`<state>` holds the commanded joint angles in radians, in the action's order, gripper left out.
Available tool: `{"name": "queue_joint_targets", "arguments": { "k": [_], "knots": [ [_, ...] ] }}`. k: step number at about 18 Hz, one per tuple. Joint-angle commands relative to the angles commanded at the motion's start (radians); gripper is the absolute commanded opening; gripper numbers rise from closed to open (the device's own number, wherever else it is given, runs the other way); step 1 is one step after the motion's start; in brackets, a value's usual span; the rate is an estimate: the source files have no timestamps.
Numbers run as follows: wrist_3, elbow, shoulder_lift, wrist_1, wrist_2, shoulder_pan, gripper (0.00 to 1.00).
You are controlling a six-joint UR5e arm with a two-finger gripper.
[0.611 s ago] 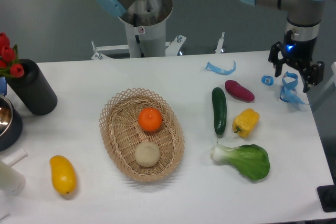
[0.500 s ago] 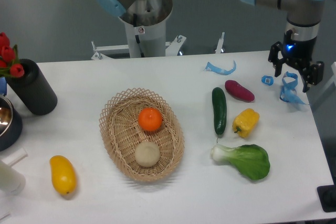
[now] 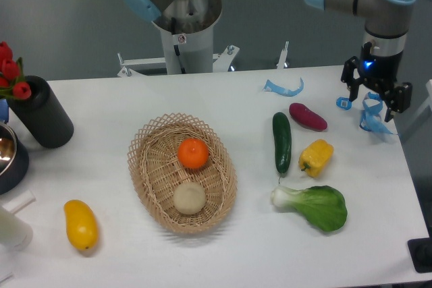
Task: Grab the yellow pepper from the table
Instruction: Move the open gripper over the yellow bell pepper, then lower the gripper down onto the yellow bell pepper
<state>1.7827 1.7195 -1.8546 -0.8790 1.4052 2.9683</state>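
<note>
Yellow pepper (image 3: 316, 157) lying on the white tabletop (image 3: 202, 96), just right of the green cucumber (image 3: 281, 141), untouched. Purple sweet potato (image 3: 308, 116) just beyond the pepper, bok choy (image 3: 312, 205) just in front of it, nearer the camera. Gripper (image 3: 374, 102) well apart from the pepper, up and to its right near the far right edge of the tabletop, fingers spread and holding nothing, pointing down over blue plastic scraps (image 3: 372, 114). Wicker basket (image 3: 155, 177) left of the cucumber, with an orange (image 3: 194, 153) and a pale round fruit (image 3: 190, 198) inside. Yellow mango-like fruit (image 3: 80, 224) far left of the pepper, near the front edge.
</note>
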Motion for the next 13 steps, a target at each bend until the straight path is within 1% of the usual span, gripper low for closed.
{"name": "queue_joint_targets", "arguments": {
  "k": [4, 6, 8, 13],
  "knots": [
    [-0.175, 0.003, -0.026, 0.006, 0.001, -0.040, 1.00],
    [-0.227, -0.003, -0.054, 0.012, 0.002, -0.069, 1.00],
    [-0.282, -0.001, -0.072, 0.028, 0.002, -0.078, 1.00],
    [-0.307, 0.011, -0.106, 0.028, -0.003, -0.107, 1.00]
  ]
}}
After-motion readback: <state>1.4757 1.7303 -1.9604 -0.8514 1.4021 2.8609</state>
